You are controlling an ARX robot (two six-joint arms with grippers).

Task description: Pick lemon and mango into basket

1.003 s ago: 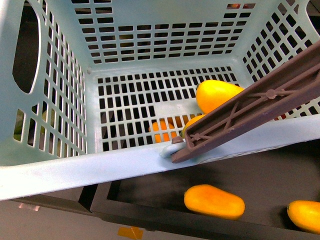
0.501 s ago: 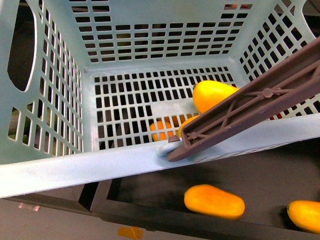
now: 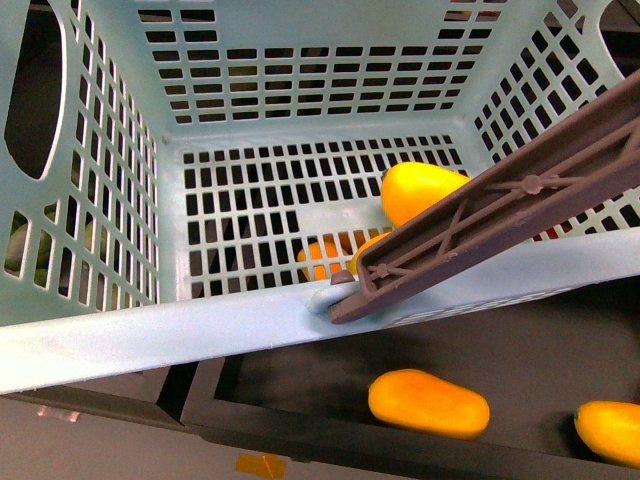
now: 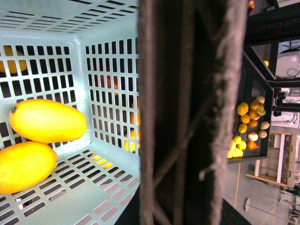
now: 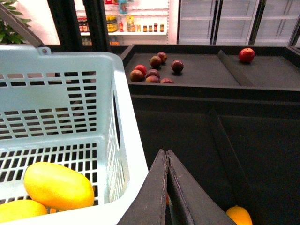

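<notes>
Front view looks down into the basket (image 3: 150, 335), where the mango (image 3: 420, 190) lies on the slotted floor toward 3 o'clock, partly under the handle (image 3: 500, 210). The lemon (image 3: 368, 250) touches it at its 7 o'clock side, mostly hidden by that handle. Right gripper (image 5: 166, 161) has its fingers pressed together on nothing, outside the basket wall. Left gripper cannot be told. Two orange fruits (image 3: 430, 402) lie on the black shelf (image 3: 560, 350) at 4 and 5 o'clock.

Front view looks steeply down into the basket (image 3: 120, 340); both wrist views share its interior close up.
</notes>
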